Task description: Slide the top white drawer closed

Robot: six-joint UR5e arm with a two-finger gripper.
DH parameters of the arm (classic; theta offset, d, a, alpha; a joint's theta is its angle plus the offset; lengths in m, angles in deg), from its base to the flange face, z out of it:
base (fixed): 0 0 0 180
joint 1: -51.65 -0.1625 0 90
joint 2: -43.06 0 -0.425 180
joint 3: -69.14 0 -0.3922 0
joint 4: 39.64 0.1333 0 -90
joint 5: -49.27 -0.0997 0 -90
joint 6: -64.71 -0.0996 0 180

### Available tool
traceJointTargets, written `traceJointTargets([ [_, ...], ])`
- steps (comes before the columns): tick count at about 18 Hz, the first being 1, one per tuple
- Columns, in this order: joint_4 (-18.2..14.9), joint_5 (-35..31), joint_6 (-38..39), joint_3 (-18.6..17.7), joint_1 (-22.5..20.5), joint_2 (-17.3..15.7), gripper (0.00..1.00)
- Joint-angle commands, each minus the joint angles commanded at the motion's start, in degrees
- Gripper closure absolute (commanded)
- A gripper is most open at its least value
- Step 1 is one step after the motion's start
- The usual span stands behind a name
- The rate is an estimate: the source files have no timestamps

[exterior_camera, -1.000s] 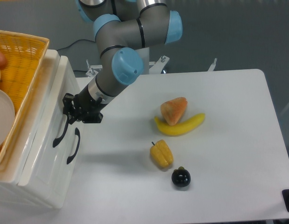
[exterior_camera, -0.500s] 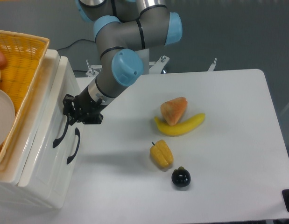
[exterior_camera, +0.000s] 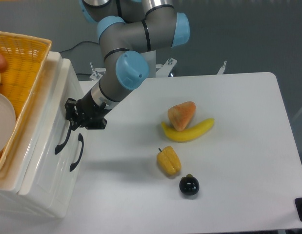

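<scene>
At the left edge of the desk (exterior_camera: 238, 195), the gripper (exterior_camera: 72, 117) presses against the front of the top white drawer (exterior_camera: 46, 131), right at the upper end of its curved black handle (exterior_camera: 63, 139). The claw is nearly pinched together; its dark fingers merge with the handle. The drawer front looks nearly flush with the cabinet, so the slide appears almost done.

The glossy plastic tray is probably light, rigid and slick, running easily on its rails; a flat push on the front panel beside the handle should serve better than any grasp. The lower drawer (exterior_camera: 55, 190), with its matching handle (exterior_camera: 77, 153), sits just beneath.

Atop the cabinet stands an orange woven basket (exterior_camera: 24, 53) holding a white dish (exterior_camera: 3, 122) and rounded items, cut off by the frame. Mid-desk lie a banana (exterior_camera: 190, 131), an orange wedge (exterior_camera: 181, 115), a yellow pepper (exterior_camera: 169, 161) and a dark mangosteen (exterior_camera: 189, 185).
</scene>
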Motion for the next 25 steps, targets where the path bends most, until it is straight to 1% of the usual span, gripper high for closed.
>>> traceJointTargets([
  [3,0.18,-0.7,-0.61,0.18,-0.96,0.26,0.79],
  [5,0.18,-2.63,-0.88,0.26,-3.24,0.26,0.76],
  [6,0.0,-3.94,-1.58,0.35,-4.12,0.26,0.69],
  [9,0.09,-5.62,-3.68,0.7,-7.81,0.26,0.44],
  [10,0.17,-5.71,-4.74,1.14,-9.04,0.35,0.24],
  [11,0.18,-5.8,-6.05,1.67,-10.45,0.79,0.0],
  [12,0.18,-6.24,-6.85,2.37,-11.85,1.75,0.0],
  [14,0.26,-8.51,-7.99,4.03,-13.97,2.2,0.0],
  [16,1.22,-13.51,-12.11,6.32,-15.64,3.77,0.0],
  [18,2.19,-18.96,-18.25,7.73,-17.74,4.22,0.0],
  [22,2.46,-23.45,-26.78,9.4,-22.23,5.01,0.0],
  [25,2.64,-27.5,-40.03,9.49,-24.78,5.27,0.0],
])
